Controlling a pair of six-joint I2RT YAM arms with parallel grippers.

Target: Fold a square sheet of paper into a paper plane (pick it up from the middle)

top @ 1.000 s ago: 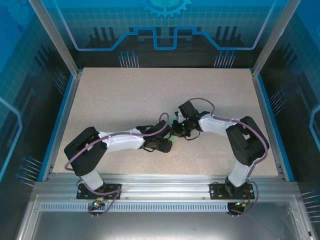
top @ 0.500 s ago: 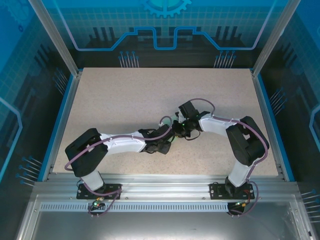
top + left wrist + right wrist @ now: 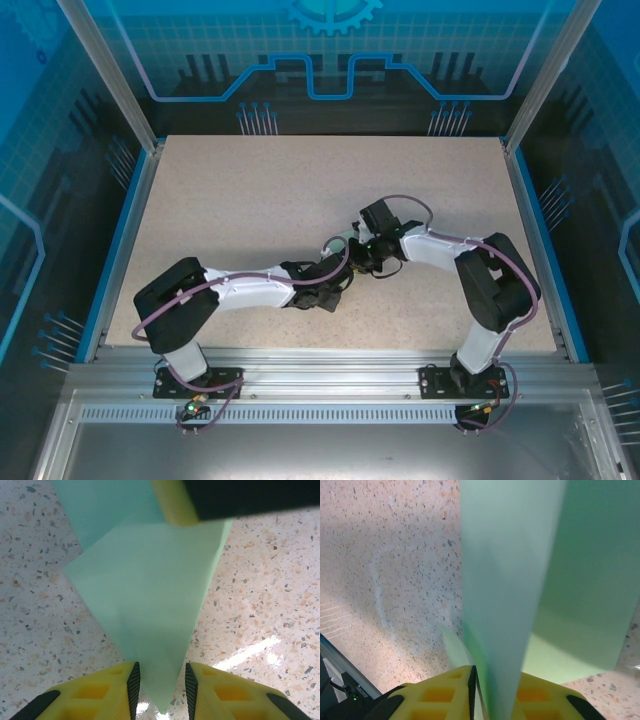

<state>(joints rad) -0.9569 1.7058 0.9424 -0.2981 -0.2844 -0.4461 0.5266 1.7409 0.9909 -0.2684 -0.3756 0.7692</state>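
Over the middle of the speckled table (image 3: 250, 200), closing in on the folded mint-green paper (image 3: 150, 595).
Since a second ago, barely moves the left gripper (image 3: 161, 680), near the right gripper (image 3: 495, 680), and leaves the right arm (image 3: 490, 280) almost where it was. Keeps left fingers (image 3: 115, 690) apart, flanking the paper's pointed tip without pinching it. Closes right fingers (image 3: 440, 692) around an upright fold of the same paper.

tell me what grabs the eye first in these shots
A mint-green paper, folded to a point, is at the middle of the speckled table. The right gripper is closing around one end, and its pointed tip lies between the open yellow fingers of the left gripper.
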